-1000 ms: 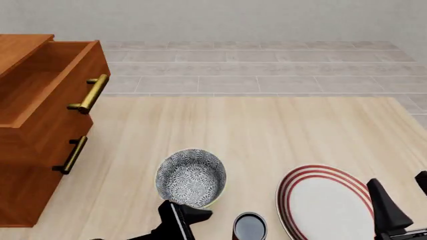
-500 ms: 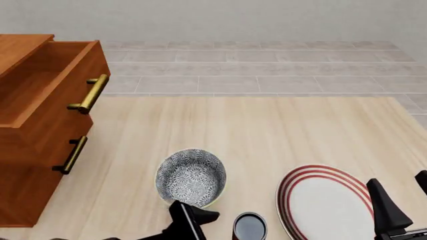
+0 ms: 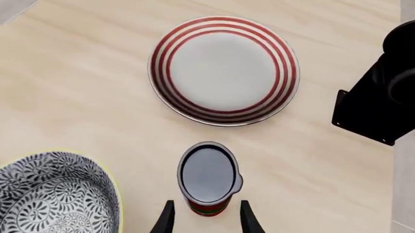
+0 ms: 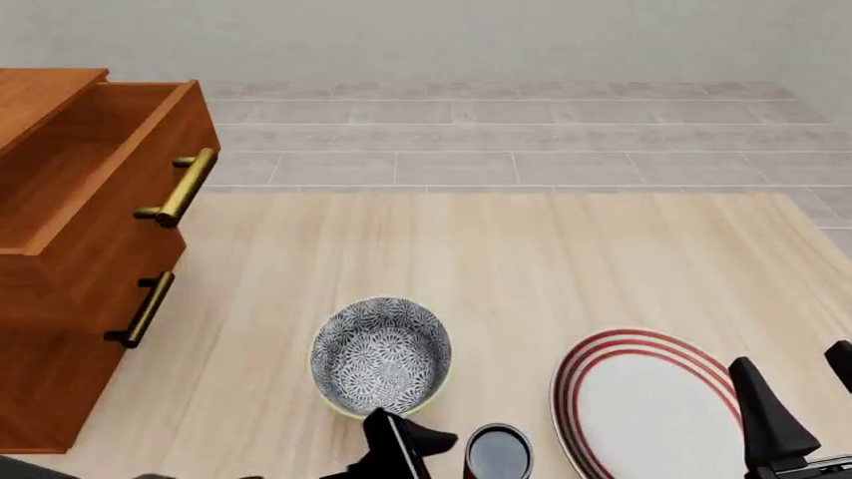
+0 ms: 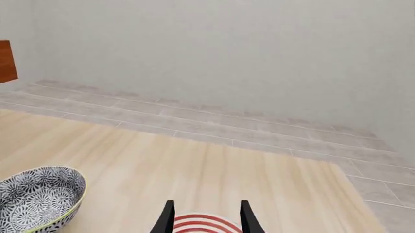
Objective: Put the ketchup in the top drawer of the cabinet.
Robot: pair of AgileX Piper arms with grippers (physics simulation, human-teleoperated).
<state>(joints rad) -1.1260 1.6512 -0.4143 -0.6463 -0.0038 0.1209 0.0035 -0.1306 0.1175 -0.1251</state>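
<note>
L gripper (image 3: 204, 218) low at near edge, fingers (image 3: 166, 221) spread; R gripper (image 5: 204, 218) fingers apart, parked right.

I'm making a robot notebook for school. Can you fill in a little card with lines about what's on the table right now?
ketchup: small red bottle, upright at the table's near edge, between bowl and plate
left hand: open, fingers just short of the bottle, not closed on it
right hand: open, holding nothing, above the plate's edge
bowl: grey patterned, empty, just left of the ketchup
plate: white with red rings, empty, right of the ketchup
top drawer: pulled open, nothing seen inside
lower drawer: shut
cabinet: on the table's left side
</note>
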